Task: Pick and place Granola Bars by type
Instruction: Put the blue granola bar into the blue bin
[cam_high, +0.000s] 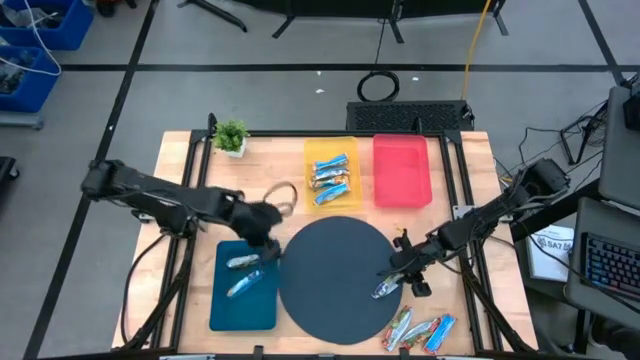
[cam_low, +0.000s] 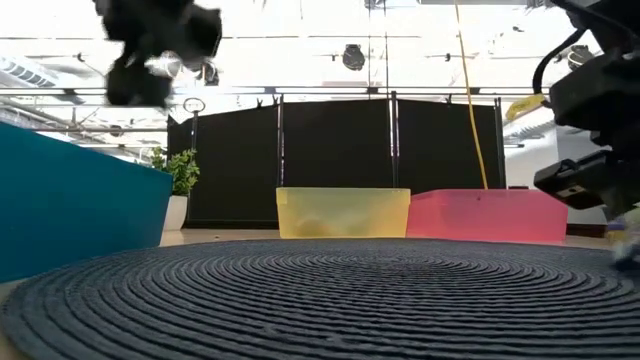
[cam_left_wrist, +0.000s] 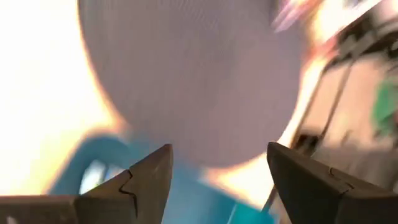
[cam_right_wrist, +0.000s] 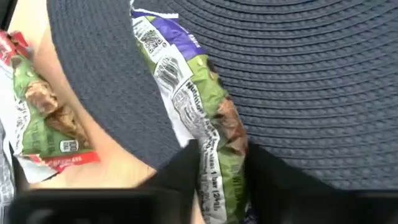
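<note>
Sorting is underway. Right gripper (cam_high: 392, 283) sits at the 4 o'clock rim of the round dark mat (cam_high: 330, 260), fingers clamped on one granola bar (cam_right_wrist: 208, 134) with a green and purple wrapper that lies across the mat edge. Three more bars (cam_high: 420, 330) wait on the bare wood at 5 o'clock of the mat, just beside its rim. Yellow tray (cam_high: 312, 150) at 12 o'clock holds a few bars (cam_high: 331, 178); red tray (cam_high: 402, 170) at 1 o'clock looks bare. Teal tray (cam_high: 218, 310) at 9 o'clock holds two silvery bars (cam_high: 244, 273).

Left gripper (cam_left_wrist: 214, 180) hovers over the teal tray's far corner near the mat, fingers apart and nothing between them.

Step in hand, I judge: right arm has a bar pinched, ready to carry. Next move calls for a lift clear of the mat, then a swing to the tray matching its type, likely red since that tray still looks bare.
</note>
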